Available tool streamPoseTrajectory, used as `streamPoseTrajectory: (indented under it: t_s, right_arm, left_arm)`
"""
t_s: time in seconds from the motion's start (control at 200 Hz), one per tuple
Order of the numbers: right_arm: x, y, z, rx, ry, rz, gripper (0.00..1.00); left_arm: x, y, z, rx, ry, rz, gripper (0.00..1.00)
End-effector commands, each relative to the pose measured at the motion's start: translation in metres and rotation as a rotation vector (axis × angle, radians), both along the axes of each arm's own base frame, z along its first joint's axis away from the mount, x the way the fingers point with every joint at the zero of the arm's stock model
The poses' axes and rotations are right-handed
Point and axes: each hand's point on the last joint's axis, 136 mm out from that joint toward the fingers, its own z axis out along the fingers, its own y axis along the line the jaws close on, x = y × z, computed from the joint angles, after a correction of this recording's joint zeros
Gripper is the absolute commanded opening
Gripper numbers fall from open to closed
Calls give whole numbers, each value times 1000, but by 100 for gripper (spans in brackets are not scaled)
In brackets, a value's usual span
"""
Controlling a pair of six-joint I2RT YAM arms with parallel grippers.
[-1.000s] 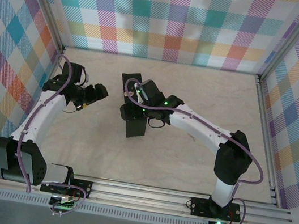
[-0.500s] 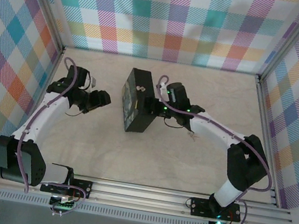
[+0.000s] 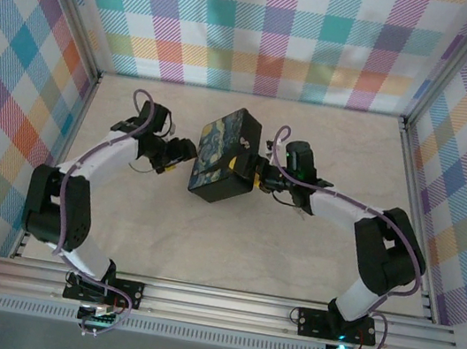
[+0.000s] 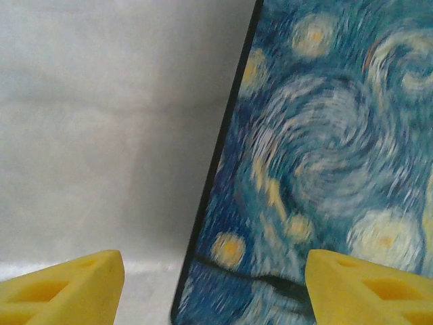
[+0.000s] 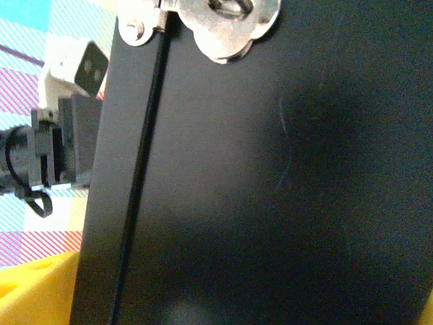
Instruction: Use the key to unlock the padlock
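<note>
Looks early in the task: no sign of a key turned or a shackle sprung, so nearly everything left to do. Grips the starry-night tin (image 3: 221,156) with the right end effector (image 3: 250,170), jaws spread wide over the dark body and apparently clasped on it, painted lid turned toward the left arm; hard to tell whether lifted clear of the worktop (image 3: 291,256) or resting on an edge. Shows the silver hasp (image 5: 230,17) at the top of the black side wall, close to the right wrist camera. Cannot pick out the padlock for certain, too small from above; presumably hangs at that hasp on the tin's front, just beside the right end effector. Cannot identify the key either. Holds the left end effector (image 3: 185,152) just beside the painted face, yellow fingertips (image 4: 64,284) parted and released, nothing between them. Left to do: find and take the key, seat it in the keyhole, turn it, free the shackle. In the way: mainly the tin's own bulk, very close to both wrist cameras and masking the small lock; otherwise just checked walls (image 3: 276,29) all round, well apart from the work
</note>
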Motion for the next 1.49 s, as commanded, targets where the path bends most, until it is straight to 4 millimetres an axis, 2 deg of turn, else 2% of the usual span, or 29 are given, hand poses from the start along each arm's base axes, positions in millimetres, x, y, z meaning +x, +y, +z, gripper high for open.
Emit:
streamPoseTrajectory:
  t_s: [0.0,0.135,0.34,0.555,0.57,0.77,0.88,1.11,1.22,1.27,1.355,1.425,1.49]
  right_arm:
    - [-2,-2,-24,-30,31,5,97]
    - [2,-6,-29,-37,42,-1,97]
    - [3,-7,-35,-62,43,17,97]
    - [4,-12,-48,-124,71,17,97]
    - [4,-12,-48,-126,72,15,100]
    - [3,-26,-51,-138,82,-23,100]
    - [2,-31,-49,-141,76,-34,100]
    - [5,-39,-55,-191,87,-48,100]
    - [8,-41,-48,-195,68,-51,100]
    - [9,-42,-42,-205,48,-52,100]
    - [13,-52,-30,-249,0,-69,100]
    - [16,-68,-18,-281,-53,-93,100]
    - [20,-92,-5,-296,-96,-144,100]
  left_arm:
    - [28,-13,18,-44,-71,6,71]
    - [36,-21,1,-18,-51,-13,71]
    - [26,-24,-35,94,15,-51,71]
    - [14,-3,-65,201,79,-2,69]
    - [13,-3,-67,205,82,-2,69]
    - [3,6,-89,245,125,8,68]
    - [2,6,-94,244,137,10,67]
    - [4,11,-96,275,140,32,67]
    - [5,10,-89,274,141,26,67]
    - [6,10,-79,271,118,20,67]
    - [12,10,-50,266,43,9,72]
    - [17,9,-23,263,-27,-11,79]
    - [23,10,-1,258,-93,-15,86]
